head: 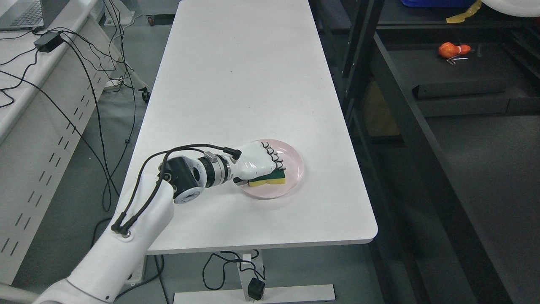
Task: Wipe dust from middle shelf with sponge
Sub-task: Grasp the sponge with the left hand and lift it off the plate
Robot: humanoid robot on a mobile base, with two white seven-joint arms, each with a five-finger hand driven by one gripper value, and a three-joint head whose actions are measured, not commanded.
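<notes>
left hand (258,162), glossy white, curls its fingers over the yellow-and-green sponge (270,179). under them the long smooth white table (236,84), then the round translucent pink plate (293,169) holding that rectangular sponge.

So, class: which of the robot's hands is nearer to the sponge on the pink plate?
Left. The left hand is over the sponge on the pink plate, fingers curled around it. The right hand is not in view.
</notes>
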